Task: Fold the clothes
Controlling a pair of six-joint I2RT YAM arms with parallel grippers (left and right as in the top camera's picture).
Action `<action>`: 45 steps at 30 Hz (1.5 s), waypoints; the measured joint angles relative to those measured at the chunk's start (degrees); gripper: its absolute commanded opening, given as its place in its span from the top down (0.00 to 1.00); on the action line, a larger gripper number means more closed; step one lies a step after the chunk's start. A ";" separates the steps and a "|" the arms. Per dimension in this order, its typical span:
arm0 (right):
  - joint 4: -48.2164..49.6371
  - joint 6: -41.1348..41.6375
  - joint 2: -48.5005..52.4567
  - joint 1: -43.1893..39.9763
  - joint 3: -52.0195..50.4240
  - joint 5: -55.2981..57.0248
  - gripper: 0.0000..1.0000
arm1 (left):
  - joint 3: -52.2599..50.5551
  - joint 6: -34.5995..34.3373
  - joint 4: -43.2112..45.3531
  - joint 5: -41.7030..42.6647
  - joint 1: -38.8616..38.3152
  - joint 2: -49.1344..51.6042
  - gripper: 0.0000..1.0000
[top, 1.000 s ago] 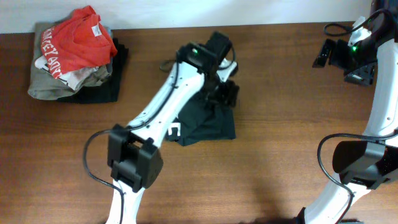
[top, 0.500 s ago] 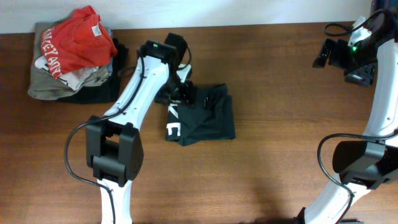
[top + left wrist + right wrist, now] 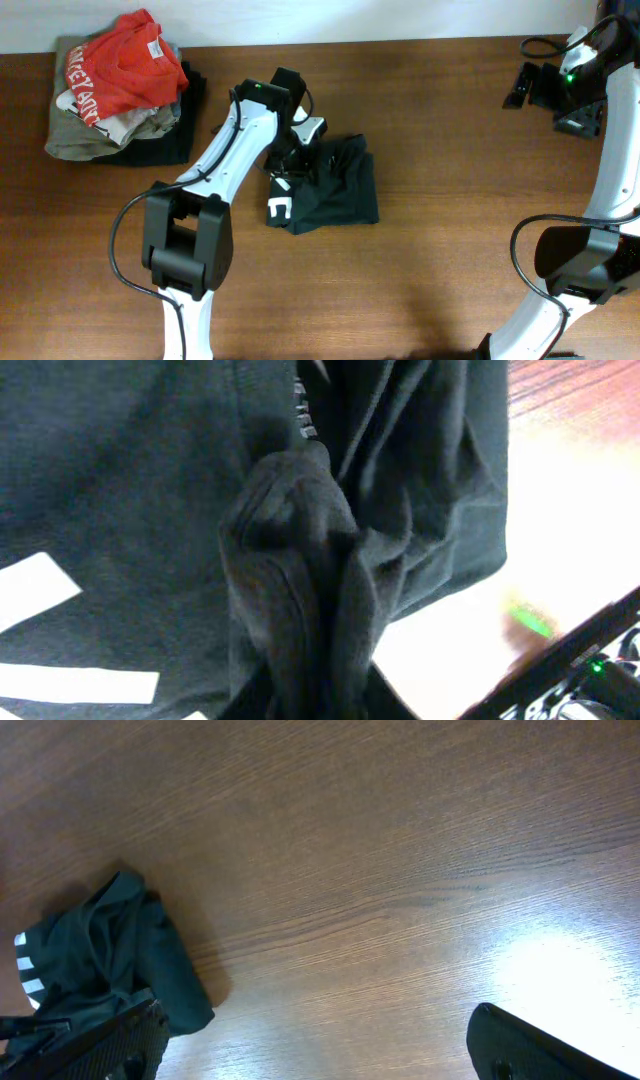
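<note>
Brown wood-grain table (image 3: 450, 200) fills the overhead view, with a dark garment (image 3: 335, 195) lying rumpled near its middle, white markings (image 3: 280, 208) showing at the garment's left edge. The left arm reaches in from the near side and its left gripper (image 3: 298, 158) sits down on the garment's upper left part. From the left wrist camera the cloth is drawn up into a thick wrinkled ridge that runs to the bottom edge of the view – the fingers themselves are covered by fabric, yet the jaws look clamped on that gathered fold. At the far left corner of the table rests a pile of clothes (image 3: 110, 125), well apart from the dark garment, topped by a crumpled red shirt (image 3: 125, 65) with white lettering. The right arm stands at the far right corner, away from all the clothing; the right gripper (image 3: 315, 1011) hangs above bare wood with its jaws spread wide – nothing lies between them, and the dark garment appears only at the lower left of its view.
</note>
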 measured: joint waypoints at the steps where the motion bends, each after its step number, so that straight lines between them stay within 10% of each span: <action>1: 0.00 -0.02 0.00 0.00 0.00 0.02 0.01 | 0.00 0.37 -0.02 0.20 -0.26 0.00 0.99; 12: 0.00 -0.02 0.00 0.00 0.00 0.00 0.01 | 0.00 0.68 0.50 3.61 -9.07 0.00 0.93; 18: 0.00 0.00 0.00 0.00 0.00 0.00 0.01 | -0.02 1.11 3.45 4.22 -13.86 0.00 0.31; 45: 0.00 -0.04 0.00 0.00 0.00 0.00 0.01 | 9.99 -4.81 8.81 -0.31 -8.92 10.16 0.32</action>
